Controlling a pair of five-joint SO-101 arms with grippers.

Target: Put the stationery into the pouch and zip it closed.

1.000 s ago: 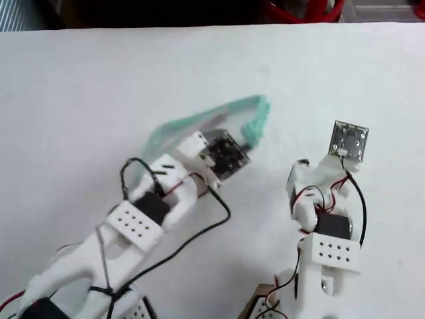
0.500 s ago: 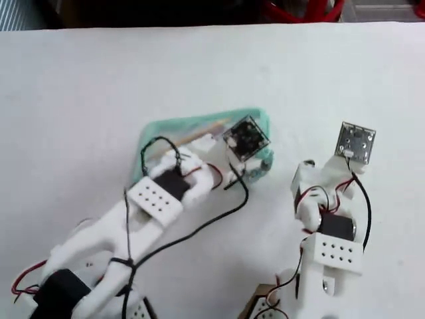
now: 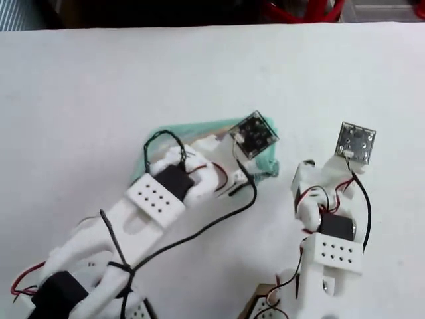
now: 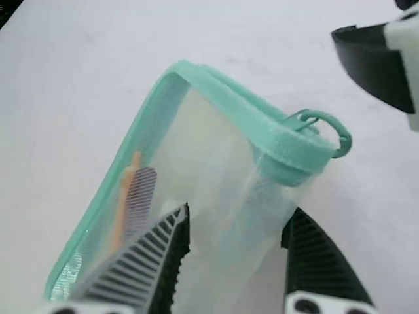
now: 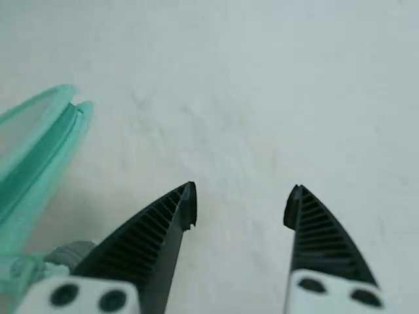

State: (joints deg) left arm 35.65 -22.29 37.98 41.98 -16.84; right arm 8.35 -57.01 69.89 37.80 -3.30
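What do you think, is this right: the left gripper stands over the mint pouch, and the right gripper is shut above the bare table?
Not quite. The right gripper is open, not shut: the right wrist view shows its jaws apart above the bare table. The left gripper does stand over the mint pouch.

pouch (image 3: 192,127) largely hidden under left arm (image 3: 156,199), stationery (image 4: 127,190) hazy through its wall

No text, label, number or sign is legible anywhere, neither on the pouch (image 4: 216,150) nor on the table (image 3: 80,86).
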